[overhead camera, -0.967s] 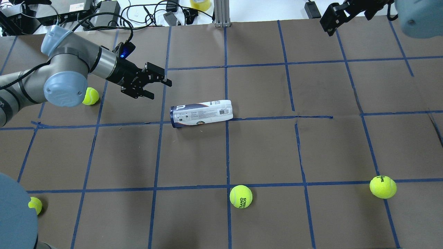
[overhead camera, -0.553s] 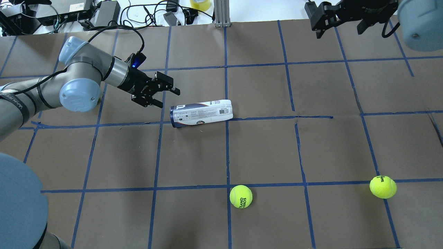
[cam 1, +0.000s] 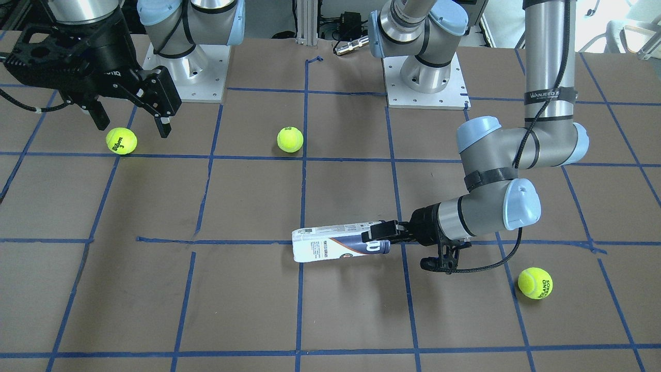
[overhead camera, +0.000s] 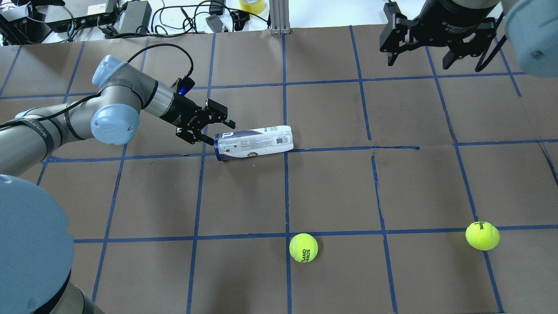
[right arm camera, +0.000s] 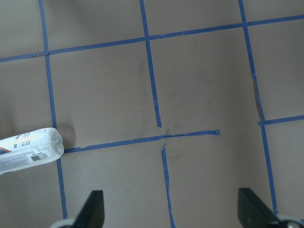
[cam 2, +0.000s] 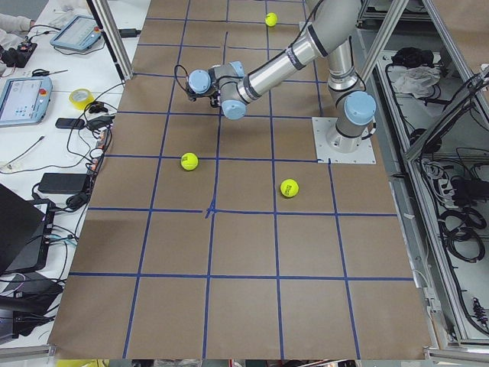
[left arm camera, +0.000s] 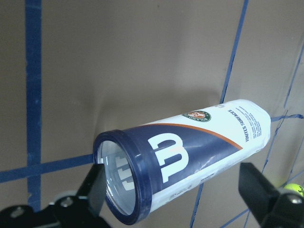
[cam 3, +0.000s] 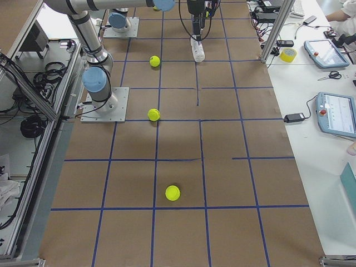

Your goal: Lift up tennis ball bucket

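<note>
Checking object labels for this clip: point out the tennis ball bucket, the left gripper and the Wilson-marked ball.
tennis ball bucket (overhead camera: 255, 143): overhead view, middle of its white label.
left gripper (overhead camera: 222, 133): overhead view, midway between its fingertips.
Wilson-marked ball (overhead camera: 482, 235): overhead view, ball's centre.

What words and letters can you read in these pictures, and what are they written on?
"W": navy band of the tennis ball bucket.
"TOUTES SURFACES": the bucket's white part.
"Wilson 3": right-side tennis ball.
"LAND ARROS", partly hidden: middle tennis ball.
"WANJEED": left arm strap.
Barcode print on the bucket: too small to read.
</note>
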You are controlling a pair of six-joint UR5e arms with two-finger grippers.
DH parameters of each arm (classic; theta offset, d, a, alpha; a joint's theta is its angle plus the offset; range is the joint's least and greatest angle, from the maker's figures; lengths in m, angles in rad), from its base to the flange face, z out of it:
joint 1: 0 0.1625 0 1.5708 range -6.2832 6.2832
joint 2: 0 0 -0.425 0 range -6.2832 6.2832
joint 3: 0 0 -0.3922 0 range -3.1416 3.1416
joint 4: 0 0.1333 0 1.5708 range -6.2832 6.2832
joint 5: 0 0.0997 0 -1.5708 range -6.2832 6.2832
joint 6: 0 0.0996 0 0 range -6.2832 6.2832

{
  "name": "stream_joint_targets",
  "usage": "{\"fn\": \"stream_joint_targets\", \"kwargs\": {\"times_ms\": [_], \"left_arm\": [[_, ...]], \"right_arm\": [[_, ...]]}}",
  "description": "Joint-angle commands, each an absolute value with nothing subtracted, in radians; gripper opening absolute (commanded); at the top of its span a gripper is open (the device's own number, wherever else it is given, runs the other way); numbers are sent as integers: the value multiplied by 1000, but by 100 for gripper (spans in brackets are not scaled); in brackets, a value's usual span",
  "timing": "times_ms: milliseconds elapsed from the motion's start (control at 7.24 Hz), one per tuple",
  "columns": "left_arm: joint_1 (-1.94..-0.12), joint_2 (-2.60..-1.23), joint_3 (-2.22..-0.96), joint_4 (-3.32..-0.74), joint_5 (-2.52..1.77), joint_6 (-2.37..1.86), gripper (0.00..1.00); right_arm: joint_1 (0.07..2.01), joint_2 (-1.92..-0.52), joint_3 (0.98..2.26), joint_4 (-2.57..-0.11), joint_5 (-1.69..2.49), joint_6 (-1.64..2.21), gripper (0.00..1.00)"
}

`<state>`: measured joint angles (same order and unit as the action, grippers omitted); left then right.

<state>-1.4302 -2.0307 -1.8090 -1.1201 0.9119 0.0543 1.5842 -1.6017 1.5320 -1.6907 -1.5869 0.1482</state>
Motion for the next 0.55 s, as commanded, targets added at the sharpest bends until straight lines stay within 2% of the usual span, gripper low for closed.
{"fn": "stream_joint_targets", "kwargs": {"times_ms": [0, 138, 276, 415], "left_arm": [[-1454, -2049, -1810, -1120, 908, 35, 100], [-1454, -2049, -1819, -1124, 911, 35, 100], [-1454, -2049, -1827, -1126, 913, 35, 89], [-1454, -2049, -1822, -1129, 914, 31, 34]], "right_arm": [[1586, -1601, 1542, -1678, -1586, 140, 100], [1586, -1598, 1543, -1681, -1591, 134, 100], [1586, -1598, 1543, -1684, -1595, 133, 100], [1586, -1598, 1543, -1684, -1597, 132, 100]]}}
